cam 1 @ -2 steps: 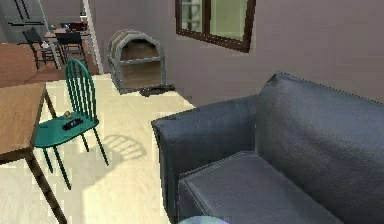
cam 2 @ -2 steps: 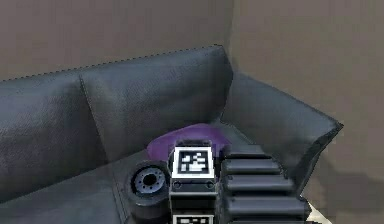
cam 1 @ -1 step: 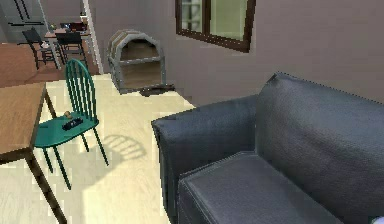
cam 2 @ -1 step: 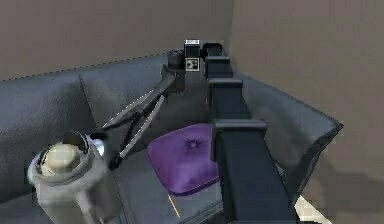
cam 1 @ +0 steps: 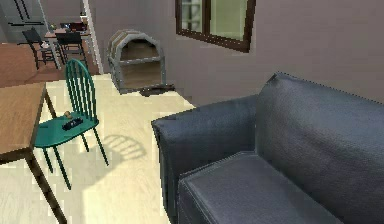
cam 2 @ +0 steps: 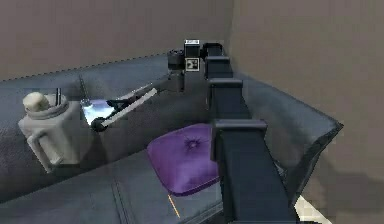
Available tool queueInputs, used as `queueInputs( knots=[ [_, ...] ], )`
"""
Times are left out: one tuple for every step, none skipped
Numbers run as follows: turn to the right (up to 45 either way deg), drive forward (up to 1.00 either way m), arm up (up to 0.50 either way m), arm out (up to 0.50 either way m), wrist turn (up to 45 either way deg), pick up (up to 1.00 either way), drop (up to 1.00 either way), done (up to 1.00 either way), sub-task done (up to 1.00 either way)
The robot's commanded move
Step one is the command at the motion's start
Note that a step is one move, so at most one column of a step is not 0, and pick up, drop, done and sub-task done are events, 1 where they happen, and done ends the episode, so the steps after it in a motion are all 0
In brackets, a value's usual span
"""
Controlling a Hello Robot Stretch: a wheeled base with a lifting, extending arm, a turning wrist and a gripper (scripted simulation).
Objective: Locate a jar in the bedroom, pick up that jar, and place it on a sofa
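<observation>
Item one, nearest you in the arm side view: dark arm bar [cam 2: 235, 140], rising beside a purple cushion [cam 2: 185, 160] on the sofa [cam 2: 290, 125] seat. Item two: pincer [cam 2: 100, 115], thin fingers reaching toward that view's left. Item three: pale jar [cam 2: 50, 135] with a knobbed lid, just left of the fingertips, against the sofa's back. You cannot tell the pincer's spread, nor whether it holds the jar

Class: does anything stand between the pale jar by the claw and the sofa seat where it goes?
Nothing visible does: bare sofa seat shows below the jar. The purple cushion lies apart, nearer the arm.
</observation>
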Motion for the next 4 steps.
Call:
queueInputs(
  knots=[
    [0.0, 0.00, -0.22, 0.00, 0.0, 0.00, 0.00, 0.00, 0.00],
    [0.0, 0.00, -0.32, 0.00, 0.0, 0.00, 0.00, 0.00, 0.00],
    [0.0, 0.00, 0.00, 0.00, 0.0, 0.00, 1.00, 0.00, 0.00],
    [0.0, 0.00, 0.10, 0.00, 0.0, 0.00, 0.00, 0.00, 0.00]
  ],
)
